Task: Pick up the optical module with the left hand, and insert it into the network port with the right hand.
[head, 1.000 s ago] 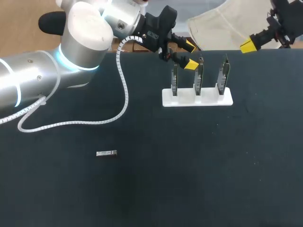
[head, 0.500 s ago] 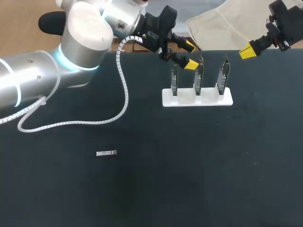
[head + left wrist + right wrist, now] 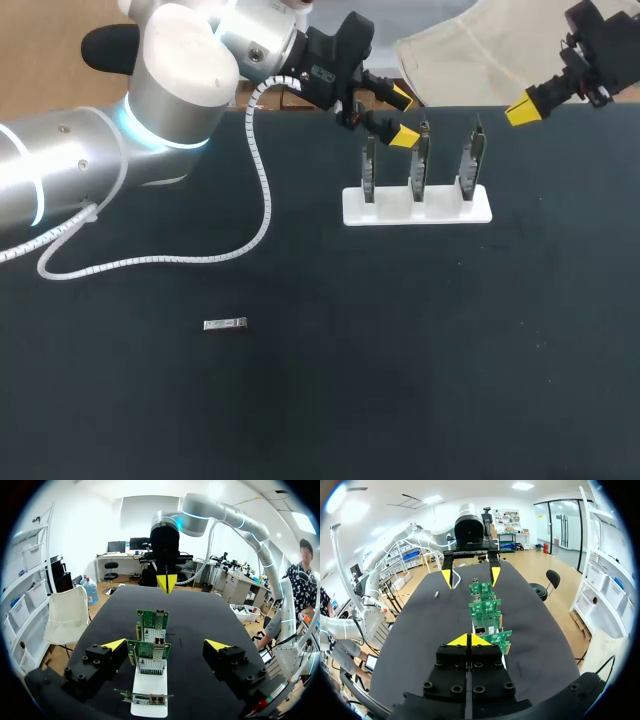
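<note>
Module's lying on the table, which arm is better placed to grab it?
Left, probably. The module lies on that side of the table; the left gripper is open and nearer, the right gripper shut and farther off.

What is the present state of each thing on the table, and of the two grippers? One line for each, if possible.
Left gripper: open, holding nothing.
Right gripper: shut, nothing between its fingers.
Optical module: lying flat on the table, not picked up, apart from both grippers.
Network cards: three, standing upright in a row.
White holder: flat on the table, carrying the three cards.
</note>
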`<state>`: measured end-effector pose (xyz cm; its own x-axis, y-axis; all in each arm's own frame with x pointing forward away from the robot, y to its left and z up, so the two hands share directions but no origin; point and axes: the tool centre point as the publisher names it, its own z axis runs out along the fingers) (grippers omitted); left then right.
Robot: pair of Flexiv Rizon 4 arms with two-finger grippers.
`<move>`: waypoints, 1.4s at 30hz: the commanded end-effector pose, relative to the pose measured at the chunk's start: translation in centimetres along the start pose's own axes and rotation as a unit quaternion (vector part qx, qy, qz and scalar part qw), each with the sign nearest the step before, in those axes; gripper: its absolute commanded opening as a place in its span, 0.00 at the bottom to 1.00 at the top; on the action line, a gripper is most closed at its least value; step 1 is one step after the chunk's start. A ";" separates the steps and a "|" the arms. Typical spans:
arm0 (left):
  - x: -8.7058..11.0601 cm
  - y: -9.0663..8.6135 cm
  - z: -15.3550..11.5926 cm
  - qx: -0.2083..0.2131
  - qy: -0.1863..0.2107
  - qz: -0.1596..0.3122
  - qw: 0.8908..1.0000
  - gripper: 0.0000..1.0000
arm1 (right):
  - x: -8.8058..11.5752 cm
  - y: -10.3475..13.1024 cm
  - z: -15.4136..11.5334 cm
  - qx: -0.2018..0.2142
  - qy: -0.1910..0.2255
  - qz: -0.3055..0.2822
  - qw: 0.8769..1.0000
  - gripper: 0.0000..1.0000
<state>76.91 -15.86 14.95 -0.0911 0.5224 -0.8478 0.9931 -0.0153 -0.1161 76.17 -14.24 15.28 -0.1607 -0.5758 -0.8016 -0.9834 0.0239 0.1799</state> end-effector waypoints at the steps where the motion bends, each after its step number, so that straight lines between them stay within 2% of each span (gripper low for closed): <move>1: -0.1 0.2 0.0 0.002 0.002 0.000 1.000 1.00 | -0.1 0.2 0.1 0.004 0.010 0.005 1.000 0.45; 2: -0.1 0.2 0.0 0.002 0.002 0.000 1.000 1.00 | -0.1 0.2 0.1 0.004 0.010 0.005 1.000 1.00; 42: -0.3 0.1 0.0 -0.002 -0.002 0.008 1.000 1.00 | -0.1 0.2 0.1 0.004 0.010 0.005 1.000 1.00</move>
<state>76.97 -15.91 15.08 -0.0799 0.5199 -0.8505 0.9942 -0.0202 -0.1057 76.15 -14.14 15.30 -0.1684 -0.5912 -0.7888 -0.9822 0.0334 0.1847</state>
